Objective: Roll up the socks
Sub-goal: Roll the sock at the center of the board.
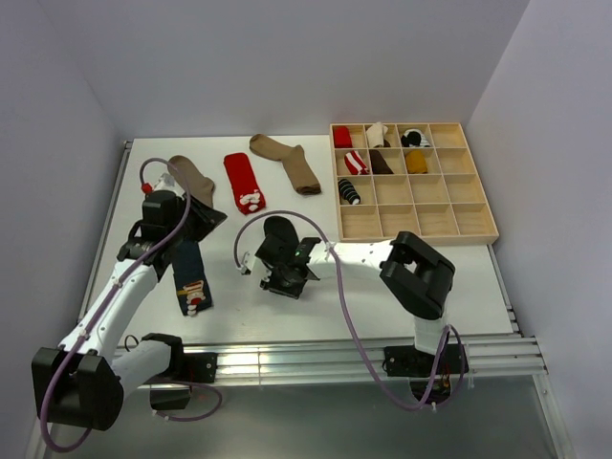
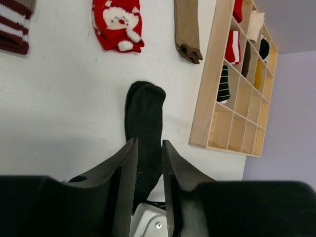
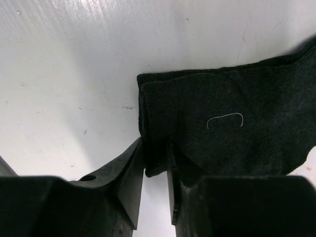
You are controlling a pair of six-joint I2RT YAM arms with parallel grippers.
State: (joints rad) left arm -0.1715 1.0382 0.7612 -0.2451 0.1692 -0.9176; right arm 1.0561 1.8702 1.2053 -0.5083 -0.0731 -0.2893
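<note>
A plain black sock (image 3: 232, 123) lies flat on the white table, also showing in the left wrist view (image 2: 144, 123) and from above (image 1: 279, 229). My right gripper (image 3: 155, 148) (image 1: 285, 275) is at the sock's near corner. Its jaws are closing on the folded edge, with fabric between both fingertips. My left gripper (image 2: 148, 148) (image 1: 196, 222) hovers to the left of the black sock, above the upper end of a navy sock (image 1: 192, 277). Its jaws stand open with nothing between them; the black sock is seen through the gap.
A red Santa sock (image 1: 244, 182) (image 2: 117, 24) and two tan socks (image 1: 287, 163) (image 1: 193, 178) lie at the back. A wooden compartment tray (image 1: 416, 237) (image 2: 210, 98) holding several rolled socks stands at the right. A maroon striped sock (image 2: 12, 24) lies at the far left.
</note>
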